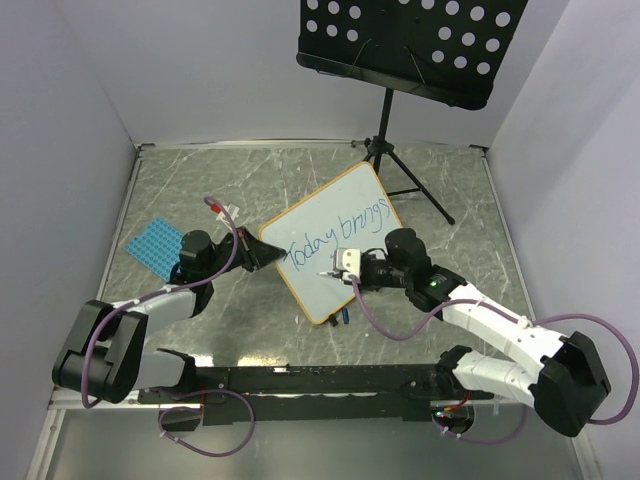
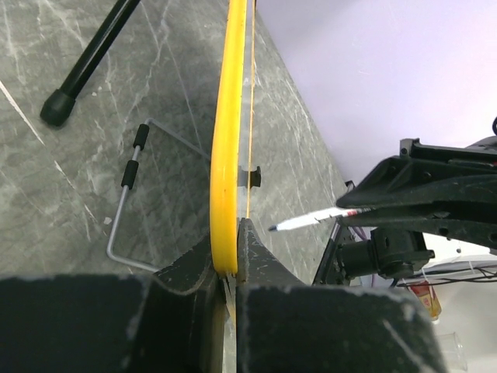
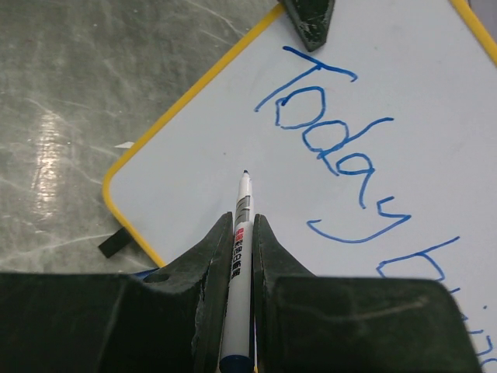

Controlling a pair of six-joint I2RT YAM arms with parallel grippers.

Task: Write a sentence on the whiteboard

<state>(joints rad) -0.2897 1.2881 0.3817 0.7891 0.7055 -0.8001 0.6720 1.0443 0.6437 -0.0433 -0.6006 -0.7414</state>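
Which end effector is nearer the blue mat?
Left. The left end effector clamps the whiteboard edge facing the blue mat; the right end effector holds a marker over the board, farther off.

The whiteboard (image 1: 345, 205) has a smooth, glossy white face; its frame (image 2: 227, 155) looks like glossy yellow plastic. The marker (image 3: 239, 256) has a smooth white plastic barrel. The fingers (image 3: 208, 272) of the right gripper (image 3: 242, 220) are dark, matt and finely grained. The table (image 1: 200, 180) is grey, marble-patterned, with a slight sheen. The music stand (image 1: 410, 40) is matt black perforated sheet.
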